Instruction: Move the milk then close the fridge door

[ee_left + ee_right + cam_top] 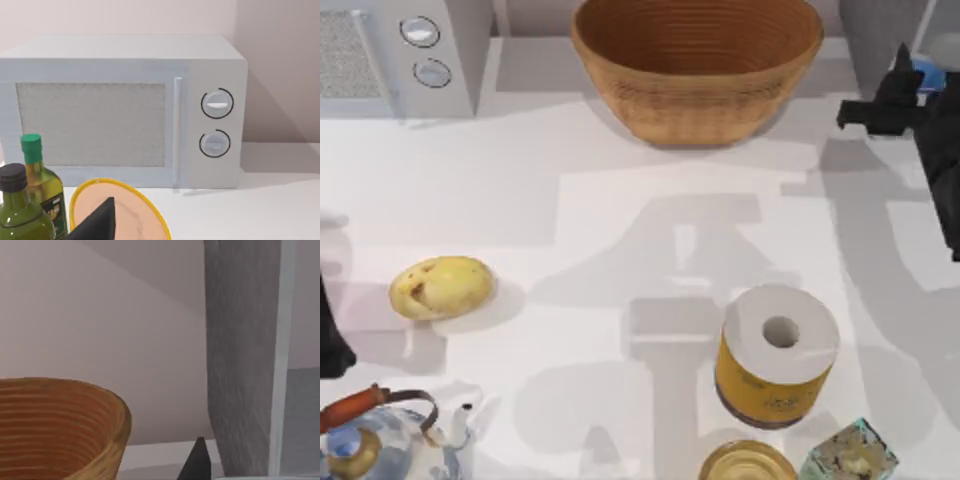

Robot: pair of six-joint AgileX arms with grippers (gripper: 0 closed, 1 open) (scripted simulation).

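The milk (927,73) shows as a small blue patch at the far right back of the table. It lies right beside my right gripper (908,80), which partly covers it. I cannot make out whether the gripper holds it. The grey speckled fridge (240,355) stands just behind, at the table's back right corner (875,35). The pale edge of the fridge door (282,340) runs down beside the speckled wall. My left arm (330,345) is parked at the table's left edge.
A large woven basket (695,60) stands at the back centre and a microwave (400,50) at the back left. A potato (440,288), a kettle (380,440), a paper roll (775,355), a round lid (748,462) and a glassy box (850,455) lie nearer the front.
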